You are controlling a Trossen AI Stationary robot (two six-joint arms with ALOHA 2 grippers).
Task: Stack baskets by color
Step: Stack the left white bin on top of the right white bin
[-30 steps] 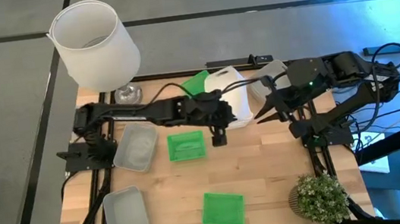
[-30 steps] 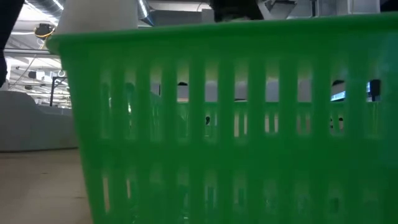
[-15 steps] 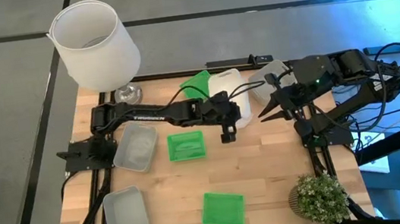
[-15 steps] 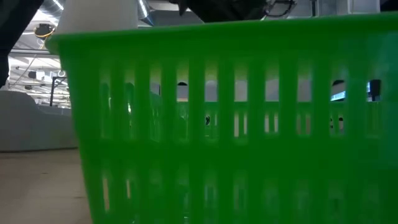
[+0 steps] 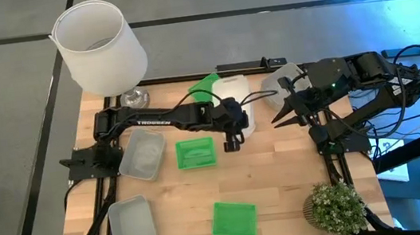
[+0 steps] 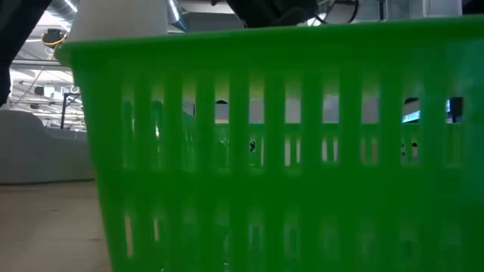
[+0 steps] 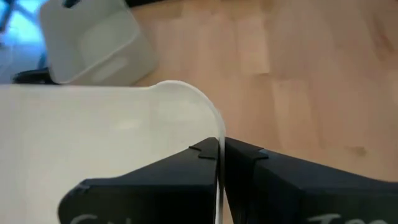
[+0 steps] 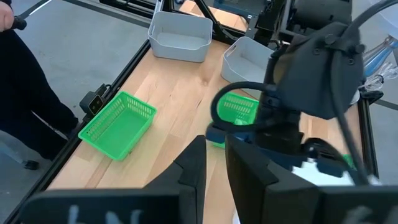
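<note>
Shifting since a second ago: the left gripper [image 5: 231,139] has moved lower, near the table's middle, and the white rectangular plastic basket [image 5: 232,99] in its grip now looks narrower from above, probably tipped up on edge.
Left side: two translucent grey plastic baskets [image 5: 142,154] [image 5: 133,226] lie apart and unstacked, in the same spots as before.
Left gripper: clamped tight on the thin rim of the white basket, as its wrist view shows [image 7: 219,155].
Centre: one bright green slotted basket [image 5: 196,153] lies just beside that gripper, a second [image 5: 234,219] sits near the front edge, and a third [image 5: 208,86] leans behind the white basket.
Meaning for the task: I judge that a white basket is mid-carry and no colour pile is finished yet.
Right gripper [image 5: 277,119]: unmoved, fingers parted by a narrow slot with nothing seen between them, hovering beside a third grey basket [image 5: 284,83].
Surface: a light wooden table [image 5: 283,189] with a dark frame; a small potted plant [image 5: 335,205] stands at its front right corner.
Room: a large white cylindrical lampshade [image 5: 98,47] stands at the far left corner over grey floor, and a person in dark clothing [image 8: 25,74] stands beside the table.
</note>
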